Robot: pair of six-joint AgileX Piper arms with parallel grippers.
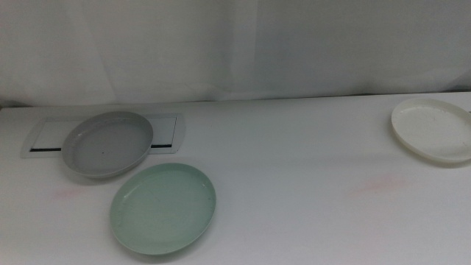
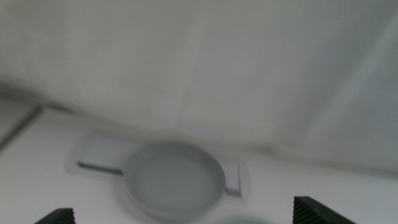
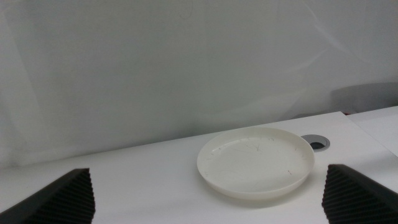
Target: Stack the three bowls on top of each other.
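Plainly, in the middle view nothing is stacked yet: the grey bowl (image 1: pixel 107 143) is sitting at the far left of the tabletop (image 1: pixel 294 169), overlapping a flat silver-framed panel (image 1: pixel 168 132); the mint green bowl (image 1: pixel 163 207) is lying just near of it, their rims almost touching; and the white bowl (image 1: pixel 433 129) is resting well apart at the far right edge. Neither arm is showing here. In the left wrist view, the left tool (image 2: pixel 186 219) is hanging with its jaws wide apart and empty, looking across at the grey bowl (image 2: pixel 174 179) on the panel (image 2: pixel 93 155), with a sliver of the mint bowl just in view at the frame's edge. In the right wrist view, the right tool (image 3: pixel 211 199) is likewise standing wide open and holding nothing, facing the white bowl (image 3: pixel 255 160), beside which a small round port (image 3: pixel 317 142) is sitting in the tabletop. The bowls are looking like light, stiff, smooth plastic, so they are probably going to slide if nudged; pinching the thin raised rim, one jaw inside and one outside, seems the surest hold.
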